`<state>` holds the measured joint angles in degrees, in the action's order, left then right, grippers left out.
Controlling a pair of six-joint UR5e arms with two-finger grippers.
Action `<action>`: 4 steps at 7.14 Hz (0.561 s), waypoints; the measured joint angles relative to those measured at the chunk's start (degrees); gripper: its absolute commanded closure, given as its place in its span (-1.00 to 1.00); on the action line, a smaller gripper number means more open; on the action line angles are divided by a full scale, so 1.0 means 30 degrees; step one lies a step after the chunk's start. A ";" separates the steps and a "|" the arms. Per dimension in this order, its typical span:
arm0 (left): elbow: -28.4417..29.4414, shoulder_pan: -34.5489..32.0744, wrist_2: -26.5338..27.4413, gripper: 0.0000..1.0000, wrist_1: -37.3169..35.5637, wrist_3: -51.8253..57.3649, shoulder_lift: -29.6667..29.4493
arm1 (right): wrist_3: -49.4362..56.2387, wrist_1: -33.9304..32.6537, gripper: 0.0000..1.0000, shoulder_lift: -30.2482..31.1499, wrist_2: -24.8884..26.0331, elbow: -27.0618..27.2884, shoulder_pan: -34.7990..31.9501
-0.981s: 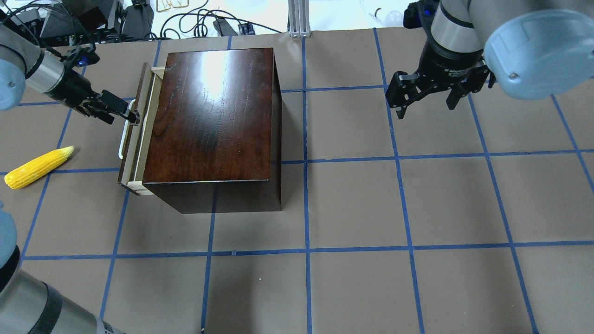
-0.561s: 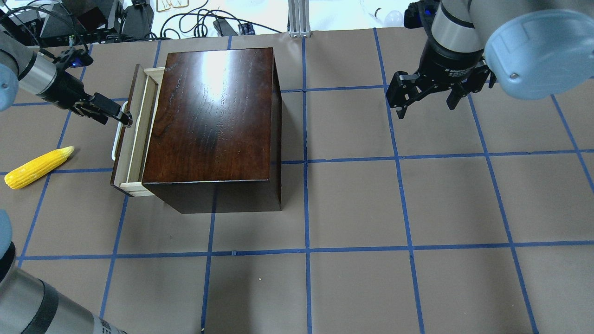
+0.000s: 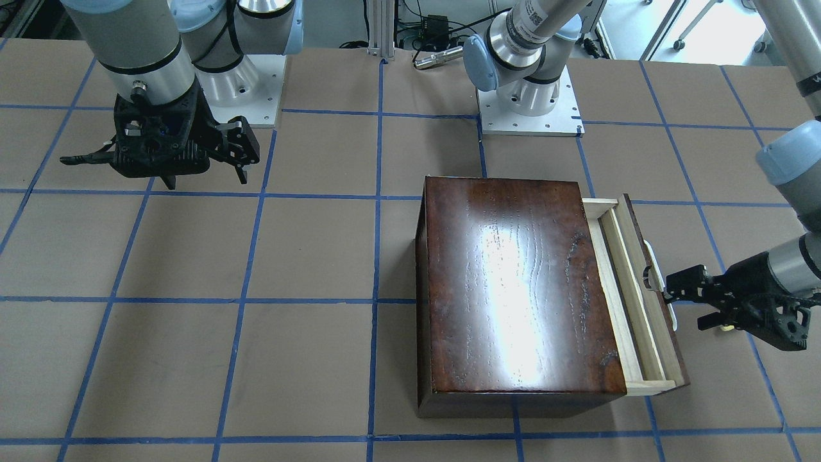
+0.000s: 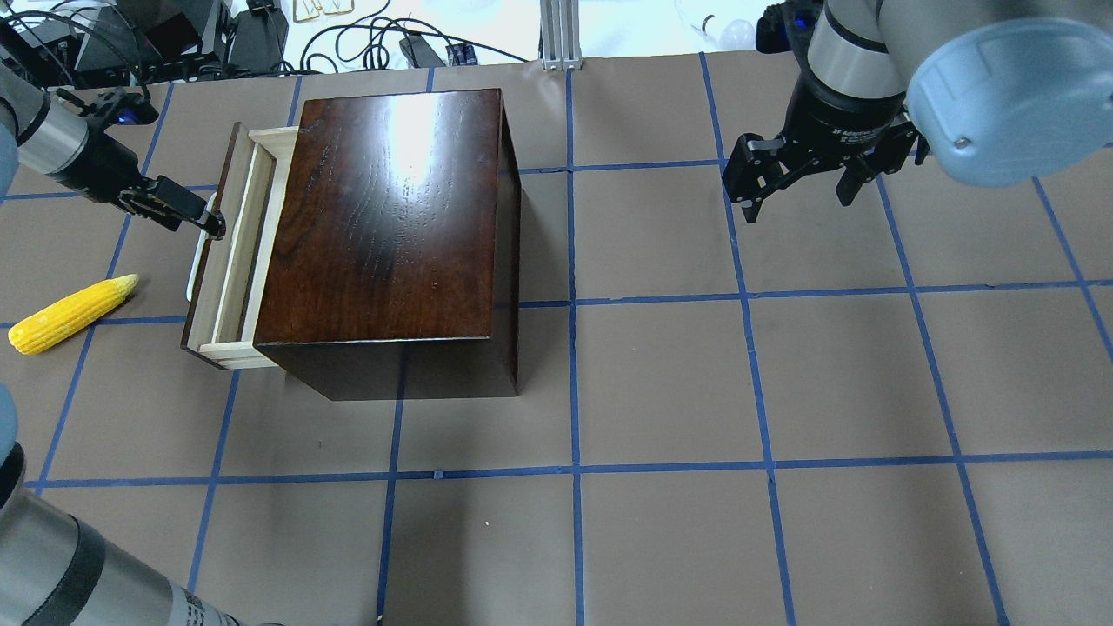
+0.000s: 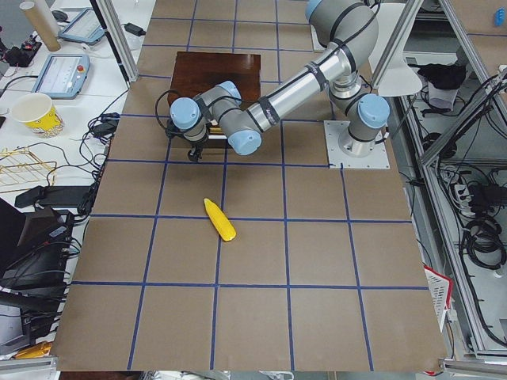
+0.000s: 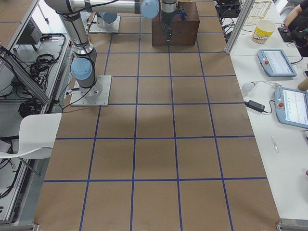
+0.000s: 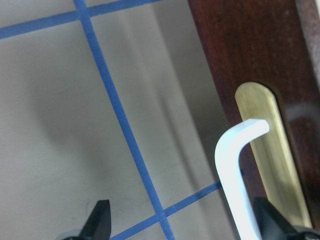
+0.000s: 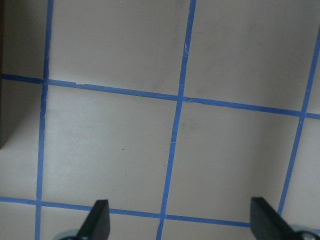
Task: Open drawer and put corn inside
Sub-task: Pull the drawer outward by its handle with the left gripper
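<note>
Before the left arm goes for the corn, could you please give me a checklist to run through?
1. Drawer open wide enough for the corn: probably not ok; only a narrow strip of its inside shows.
2. Left end effector free of the handle: not ok; the handle sits between its open jaws.
3. Corn free to grasp: ok; it lies alone on the table, beside the drawer front.
4. Right end effector out of the way: ok; open, hovering far from the box.
5. Drawer inside empty: cannot tell; the box top hides most of it.
</note>
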<state>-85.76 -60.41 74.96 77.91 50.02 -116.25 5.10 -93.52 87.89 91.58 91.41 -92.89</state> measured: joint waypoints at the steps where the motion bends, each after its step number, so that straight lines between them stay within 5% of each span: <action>1: 0.0175 0.0015 0.0107 -1.00 0.0027 0.0050 -0.0029 | 0.0000 0.0000 -1.00 0.0001 0.0000 0.0000 -0.0001; 4: 0.0299 0.0388 0.0417 -1.00 0.0021 0.0681 -0.0124 | 0.0000 0.0000 -1.00 0.0001 0.0001 0.0000 0.0009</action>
<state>-84.87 -59.25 76.21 77.97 52.06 -116.62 5.10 -93.51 87.89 91.58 91.41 -92.87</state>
